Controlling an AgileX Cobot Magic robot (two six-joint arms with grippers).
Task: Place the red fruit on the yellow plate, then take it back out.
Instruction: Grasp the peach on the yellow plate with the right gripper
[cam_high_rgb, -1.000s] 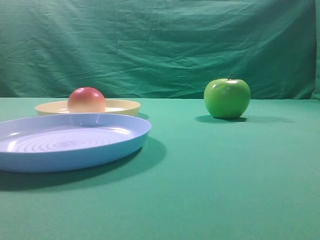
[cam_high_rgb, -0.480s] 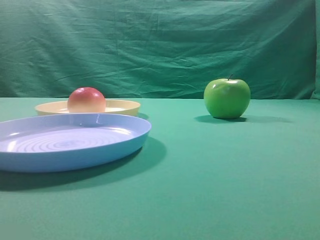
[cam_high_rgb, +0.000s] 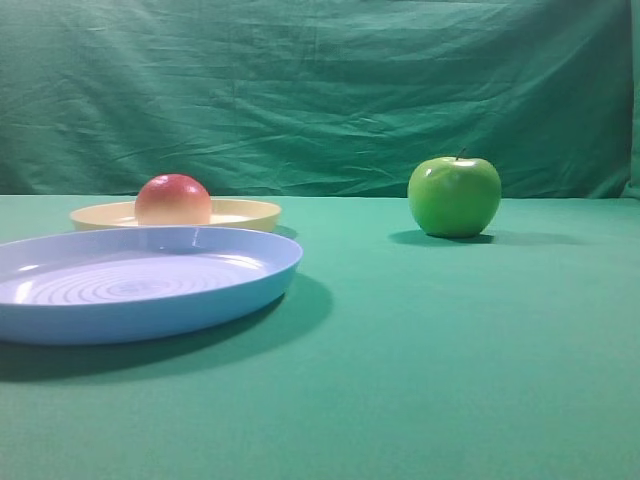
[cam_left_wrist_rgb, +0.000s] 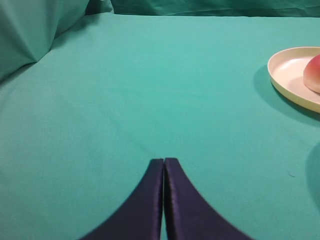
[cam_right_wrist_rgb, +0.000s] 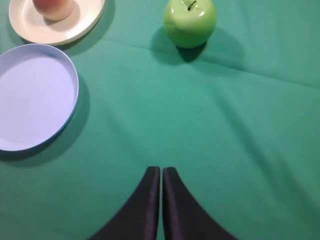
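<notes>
The red fruit (cam_high_rgb: 173, 199) sits on the yellow plate (cam_high_rgb: 250, 213) at the left rear of the table. From above, the right wrist view shows the same fruit (cam_right_wrist_rgb: 51, 7) resting on that plate (cam_right_wrist_rgb: 80, 25) at the top left. In the left wrist view the plate (cam_left_wrist_rgb: 290, 75) and a slice of the fruit (cam_left_wrist_rgb: 313, 75) lie at the right edge. My left gripper (cam_left_wrist_rgb: 163, 160) is shut and holds nothing, well left of the plate. My right gripper (cam_right_wrist_rgb: 161, 169) is shut and holds nothing, over bare cloth nearer than the plates. Neither gripper appears in the exterior view.
A large light-blue plate (cam_high_rgb: 240, 285) with concentric rings lies in front of the yellow one, seen too in the right wrist view (cam_right_wrist_rgb: 70, 75). A shiny green apple (cam_high_rgb: 454, 196) with a stem stands at the right rear (cam_right_wrist_rgb: 190, 22). Green cloth covers table and backdrop.
</notes>
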